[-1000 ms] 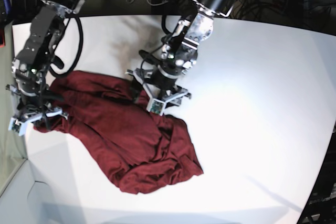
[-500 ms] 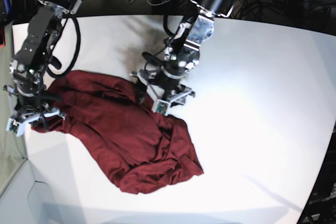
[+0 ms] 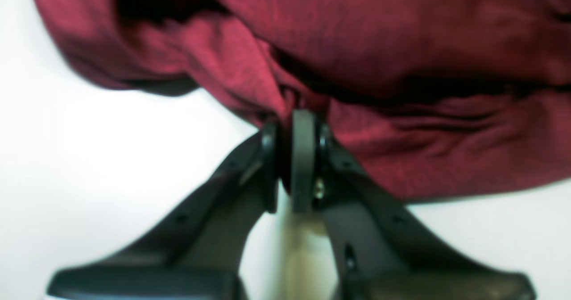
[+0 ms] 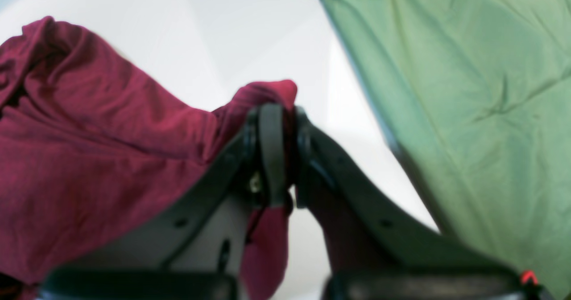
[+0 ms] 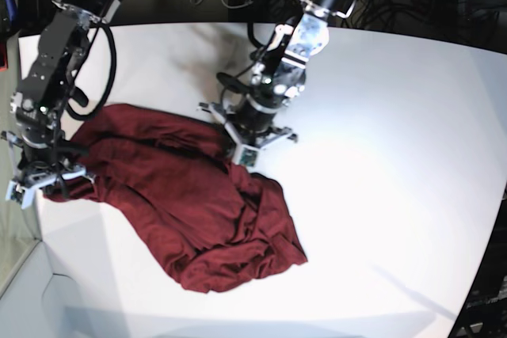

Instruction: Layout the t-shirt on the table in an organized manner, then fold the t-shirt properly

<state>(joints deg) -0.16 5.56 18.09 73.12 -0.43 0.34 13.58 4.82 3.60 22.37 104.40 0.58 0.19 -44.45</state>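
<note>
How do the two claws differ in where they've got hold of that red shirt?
The right gripper pinches the t-shirt at an end near the table border, beside green cloth. The left gripper pinches a fold along the shirt's edge nearer the table's middle. Cloth pokes beyond the right's tips and the left's. Both are shut on fabric.

maroon t-shirt, crumpled, on white table

Brightness: the white surface is strongly lit, near glare in the middle; the far background is dark.
Shadows: soft grey ones lie beside the arms and in the shirt folds.
Distortion: the overhead view bends the surface's edges.
Focus: both wrist views are soft; each pincer's near base is blurred.
Colour: a green cloth looks washed out.
</note>
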